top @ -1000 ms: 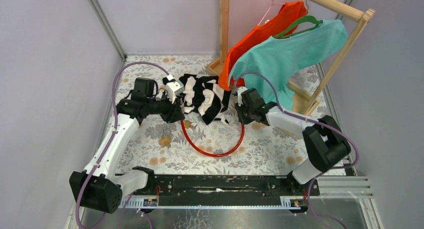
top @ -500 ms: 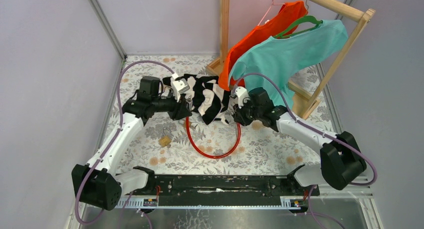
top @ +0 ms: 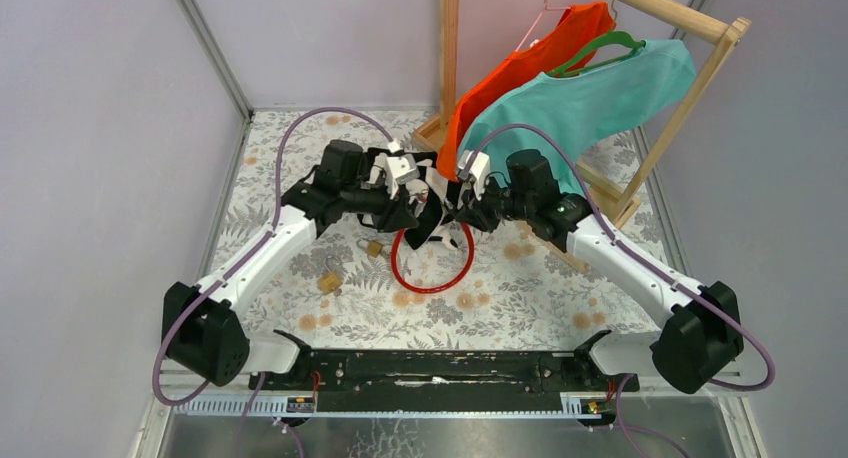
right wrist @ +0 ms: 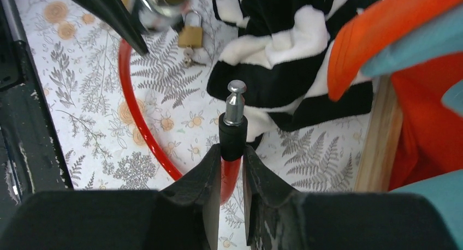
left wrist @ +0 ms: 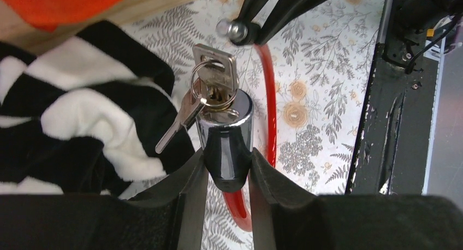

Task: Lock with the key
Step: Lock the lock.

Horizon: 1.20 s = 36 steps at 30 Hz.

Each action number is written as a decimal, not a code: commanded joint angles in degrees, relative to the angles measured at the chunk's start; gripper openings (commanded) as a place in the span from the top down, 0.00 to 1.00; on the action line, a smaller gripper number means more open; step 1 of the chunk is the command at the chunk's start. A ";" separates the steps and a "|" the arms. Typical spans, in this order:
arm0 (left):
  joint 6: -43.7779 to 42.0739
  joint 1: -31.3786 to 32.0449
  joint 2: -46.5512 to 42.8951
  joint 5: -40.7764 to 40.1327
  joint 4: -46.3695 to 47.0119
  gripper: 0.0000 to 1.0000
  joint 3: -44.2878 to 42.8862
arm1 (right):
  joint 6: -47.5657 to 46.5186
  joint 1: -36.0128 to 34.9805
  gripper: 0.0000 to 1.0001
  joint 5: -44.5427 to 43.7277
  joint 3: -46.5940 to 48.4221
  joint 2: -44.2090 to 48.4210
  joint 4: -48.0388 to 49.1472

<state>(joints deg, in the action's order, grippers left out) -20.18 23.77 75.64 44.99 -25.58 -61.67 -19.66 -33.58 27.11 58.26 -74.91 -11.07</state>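
Your left gripper (left wrist: 228, 157) is clamped on the barrel (left wrist: 225, 127), low on its dark collar. The chrome mouth points away from it, the key (left wrist: 215, 70) sits in the slot, and a spare key (left wrist: 176, 125) dangles off the ring. Your right gripper (right wrist: 232, 152) is clenched on the pin (right wrist: 235, 102), pinching the black sleeve just under the steel tip.

Both ends hang above the table (top: 560, 288) toward the far middle, facing each other, near but apart. The red cable (left wrist: 268, 97) loops down to the near side between them. The striped cloth (left wrist: 71, 102) lies behind and beneath the barrel, and a padlock (right wrist: 189, 36) sits on the table below.

Expect that cable to be springy. It will likely tug both ends off line, so firm holds on the sleeves look right. The chrome looks slick and rigid, so stay on the collar.

The key is small, thin and flat. Take it across the flat head, and mind the spare swinging into your fingers.
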 commanded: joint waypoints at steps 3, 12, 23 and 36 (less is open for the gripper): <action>-0.55 3.28 2.28 1.24 8.42 1.00 -4.28 | -2.66 -0.43 1.00 7.42 5.72 1.47 -2.85; 4.77 4.17 -0.64 0.22 16.90 1.00 1.99 | -2.05 -1.23 1.00 10.13 5.71 0.55 -4.08; 5.50 4.18 -2.01 1.95 19.02 1.00 5.16 | -2.10 -3.13 1.00 8.75 6.60 -0.49 -4.56; 4.79 4.25 -2.42 2.99 19.34 1.00 7.00 | -2.40 -4.03 1.00 8.01 6.60 -1.28 -4.31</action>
<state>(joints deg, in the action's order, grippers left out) -15.33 27.40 74.37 45.98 -10.55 -55.40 -21.85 -36.64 33.98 62.08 -75.88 -17.28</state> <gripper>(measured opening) 0.360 0.018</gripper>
